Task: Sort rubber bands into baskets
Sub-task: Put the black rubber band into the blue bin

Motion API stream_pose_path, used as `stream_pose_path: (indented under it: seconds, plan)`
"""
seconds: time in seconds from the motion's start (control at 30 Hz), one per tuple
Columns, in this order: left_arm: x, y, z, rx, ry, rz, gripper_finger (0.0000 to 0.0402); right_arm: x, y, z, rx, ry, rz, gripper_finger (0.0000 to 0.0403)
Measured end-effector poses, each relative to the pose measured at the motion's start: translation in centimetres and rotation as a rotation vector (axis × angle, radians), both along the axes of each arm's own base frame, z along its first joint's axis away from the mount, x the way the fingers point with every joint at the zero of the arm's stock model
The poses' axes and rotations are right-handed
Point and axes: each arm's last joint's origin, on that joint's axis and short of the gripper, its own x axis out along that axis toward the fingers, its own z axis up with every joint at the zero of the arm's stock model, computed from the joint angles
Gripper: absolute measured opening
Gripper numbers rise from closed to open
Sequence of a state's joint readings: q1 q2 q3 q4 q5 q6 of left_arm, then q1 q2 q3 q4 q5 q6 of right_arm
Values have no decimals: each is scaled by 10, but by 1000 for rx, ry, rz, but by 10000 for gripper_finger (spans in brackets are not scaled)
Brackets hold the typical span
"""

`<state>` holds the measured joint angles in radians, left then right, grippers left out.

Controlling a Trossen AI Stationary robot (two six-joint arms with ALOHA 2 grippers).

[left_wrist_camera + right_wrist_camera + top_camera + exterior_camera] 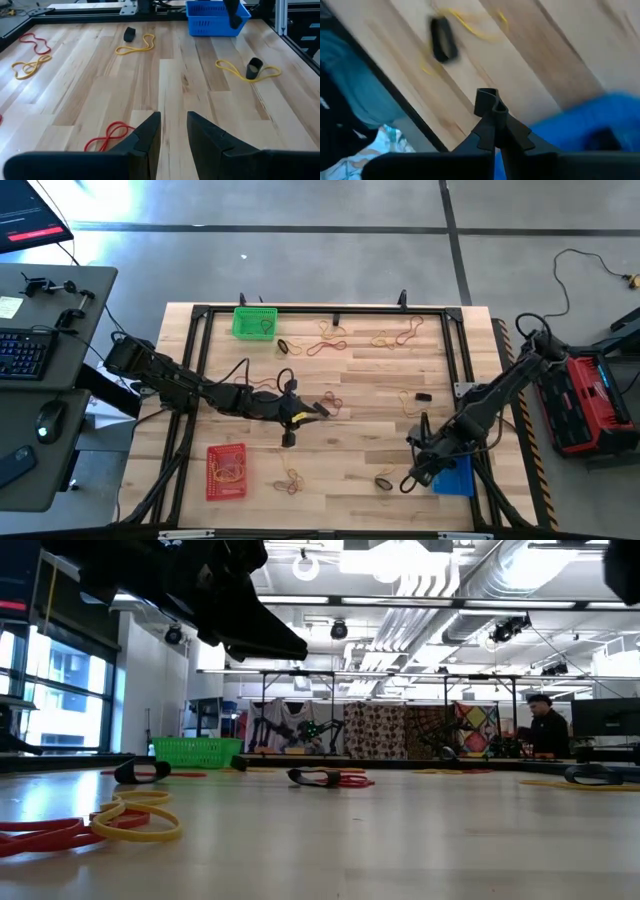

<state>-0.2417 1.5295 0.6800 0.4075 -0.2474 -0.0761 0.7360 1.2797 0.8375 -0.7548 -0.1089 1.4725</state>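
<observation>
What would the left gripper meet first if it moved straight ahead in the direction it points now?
Mostly bare table. The left gripper points along open wood, passing between the yellow bands. The first object on that line seems to be the blue basket at the far edge, though depth is uncertain.

**No readable text in view**

From any of the four vantage points, no lettering, label, brand mark or number can be read. A monitor (30, 220) at the far corner beside the desk (330, 420) shows a red bar and faint lines, too small to make out. A pale note (10, 307) lies near the keyboard (22, 352), with no writing that can be told. The red case (590, 405) on the floor by the right arm bears no legible mark. The baskets and the patterned cloths (400, 730) at the back of the room carry no words.
</observation>
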Motion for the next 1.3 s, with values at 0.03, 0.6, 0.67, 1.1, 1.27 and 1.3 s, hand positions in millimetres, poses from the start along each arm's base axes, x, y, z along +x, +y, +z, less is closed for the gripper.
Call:
stream_pose_path:
  seconds: [0.03,0.6,0.67,1.1,1.27,1.3]
  plan:
    - [0,0,0,0,-1,-1,88,-3,0,0,10,39,-11,3]
    - [0,0,0,-29,-1,12,88,-21,-7,-4,28,360,-88,2]
    - [0,0,0,-31,-1,13,88,-25,-11,-4,-12,400,-96,2]
    - [0,0,0,-24,-1,10,88,-26,-16,-6,-115,355,-72,12]
    - [0,0,0,-23,-1,9,87,-26,-16,-7,-124,349,-74,43]
    - [0,0,0,-23,-1,9,88,-26,-17,-7,-131,346,-77,51]
